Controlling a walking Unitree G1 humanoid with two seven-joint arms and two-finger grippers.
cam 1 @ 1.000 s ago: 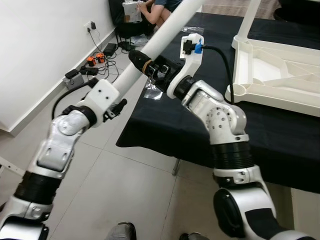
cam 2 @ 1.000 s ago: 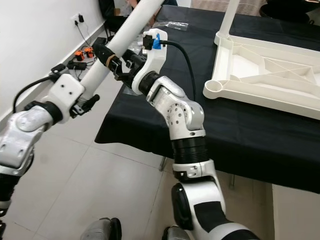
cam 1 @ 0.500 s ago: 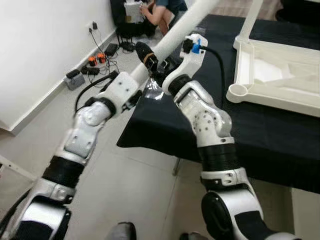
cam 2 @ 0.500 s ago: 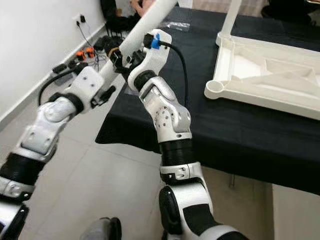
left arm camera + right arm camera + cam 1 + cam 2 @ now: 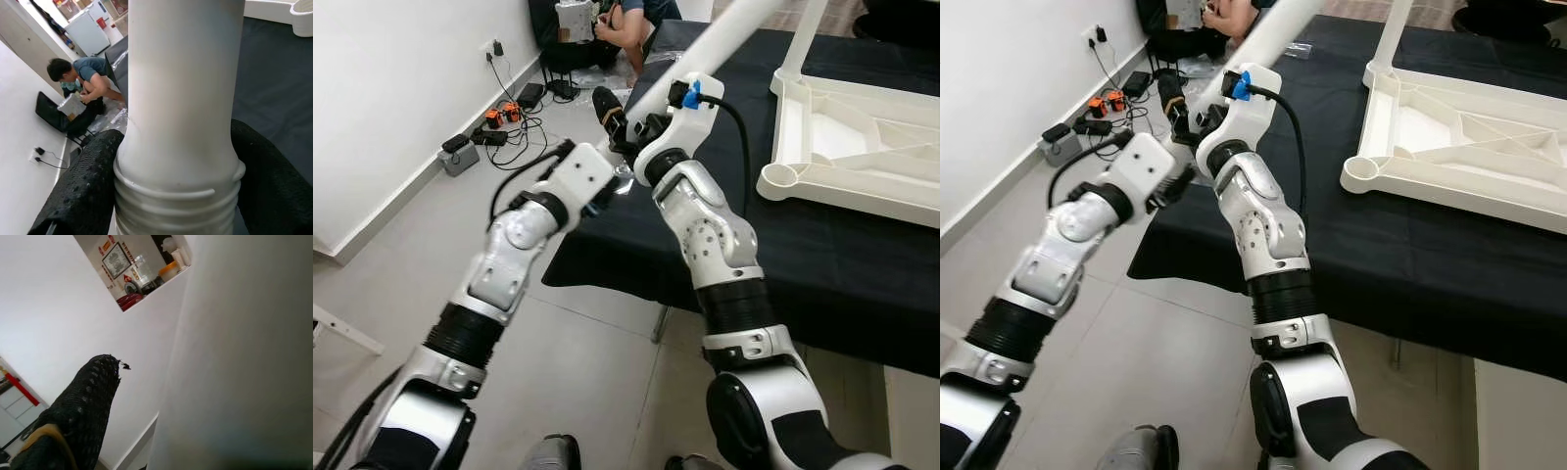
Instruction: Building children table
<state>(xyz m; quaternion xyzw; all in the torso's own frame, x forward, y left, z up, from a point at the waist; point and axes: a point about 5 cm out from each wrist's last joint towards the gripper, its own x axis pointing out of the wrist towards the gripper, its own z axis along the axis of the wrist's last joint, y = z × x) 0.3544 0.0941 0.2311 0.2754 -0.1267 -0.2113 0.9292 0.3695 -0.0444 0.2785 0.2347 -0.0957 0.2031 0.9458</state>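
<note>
Now, leg: I hold the white table leg (image 5: 180,98) raised beside the black table (image 5: 862,255).
Left gripper (image 5: 178,196): clamped at its threaded end.
Right gripper (image 5: 625,127): I judge it open around the leg.
Tabletop (image 5: 862,147): waiting upside down.

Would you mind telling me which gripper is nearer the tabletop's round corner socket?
Right. The right gripper is open around the white table leg, closer to the corner socket; the left gripper grips the leg's threaded end, farther away.
</note>
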